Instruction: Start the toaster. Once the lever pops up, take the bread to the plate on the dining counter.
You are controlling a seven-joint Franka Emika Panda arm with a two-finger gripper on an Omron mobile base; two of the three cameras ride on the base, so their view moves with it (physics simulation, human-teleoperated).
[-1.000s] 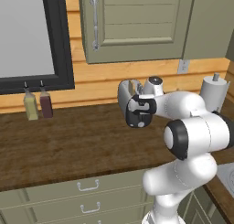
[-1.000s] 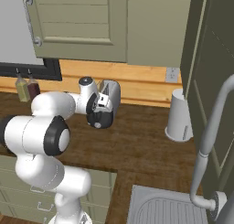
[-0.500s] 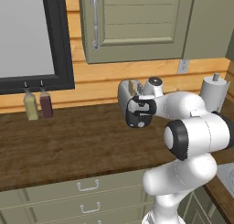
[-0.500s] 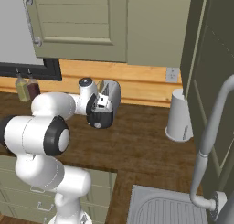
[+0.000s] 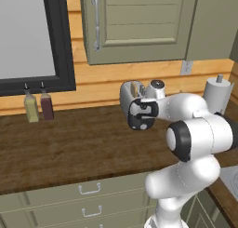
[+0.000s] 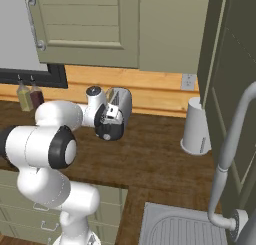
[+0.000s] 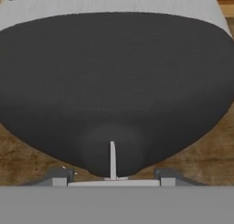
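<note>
The likeliest slip is the fingers sliding off the small lever, or catching the round knob, so the toaster never latches; a push off the slot's line could shove the light appliance along the dark wood worktop [image 5: 79, 148]. The small rounded silver-grey toaster [image 6: 121, 100] with its black end panel [image 7: 114, 86] stands at the worktop's back edge, against the wooden wall, tan bread [image 5: 135, 88] peeking from a slot. The two-finger gripper [image 5: 141, 114] is hard against that panel; its jaws are open.
</note>
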